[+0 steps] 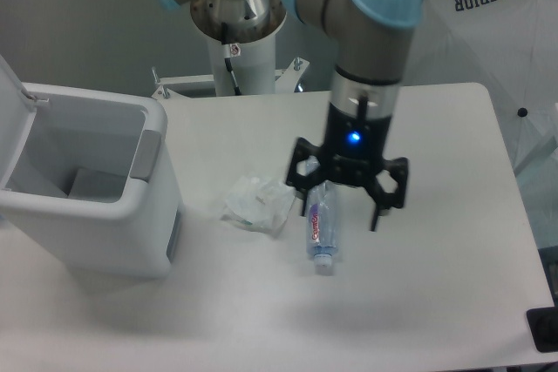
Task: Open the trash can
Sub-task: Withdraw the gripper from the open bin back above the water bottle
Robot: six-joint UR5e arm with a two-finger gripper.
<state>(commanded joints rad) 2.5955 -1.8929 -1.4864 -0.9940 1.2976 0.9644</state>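
We are looking at the large boxy white plastic trash can (96,206) sitting at the table's left edge, its flat lid (10,119) standing upright and its inside showing. Our black two-finger gripper (342,213) is hanging with its fingers spread apart, gripping nothing, directly above the clear plastic water bottle (320,231) lying on the white table (436,241). A crumpled clear plastic wrapper (255,204) is lying between bottle and bin.

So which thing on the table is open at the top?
The big white trash can at the left: its lid stands up. The bottle lies capped, and the wrapper is crumpled up.
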